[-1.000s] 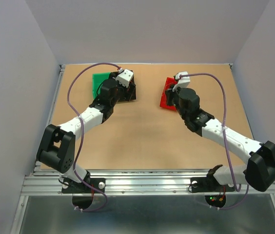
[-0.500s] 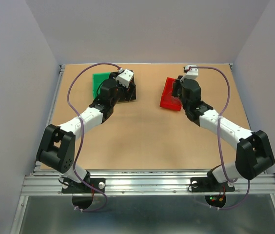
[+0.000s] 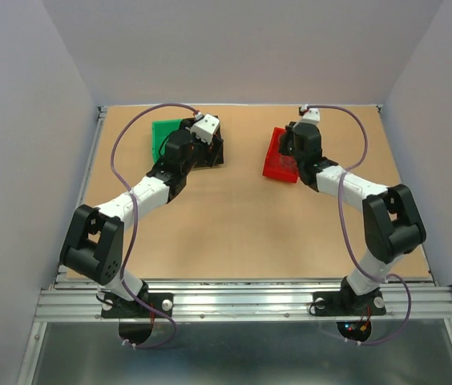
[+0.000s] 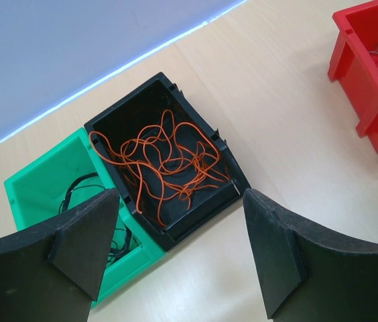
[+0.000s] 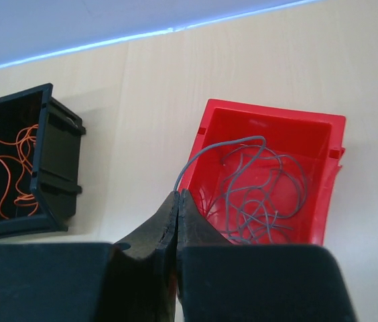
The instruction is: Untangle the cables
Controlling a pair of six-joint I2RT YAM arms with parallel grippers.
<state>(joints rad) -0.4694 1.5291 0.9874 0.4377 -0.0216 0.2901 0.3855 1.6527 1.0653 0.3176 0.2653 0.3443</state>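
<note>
Right wrist: right claw [image 5: 177, 194] pinches a grey cable [image 5: 229, 142]; left claw [image 4: 179, 194] spread.

The broad middle of the bench [image 3: 234, 233] lay bare between the two arms, open from either side. At the far left the black bin [image 4: 132, 107] stood tight against the green bin [image 4: 38, 184], with no gap between them. The left gripper [image 4: 181, 215] hung above both, jaws spread wide, the black bin's mouth unblocked below. A bare strip of bench parted the black bin from the red bin [image 5: 269, 127]. There the right gripper [image 5: 177, 198], jaws shut on a grey cable [image 5: 222, 144], stood by the rim, the strand arching across the opening. Grey walls [image 3: 26, 160] hemmed the bench.
</note>
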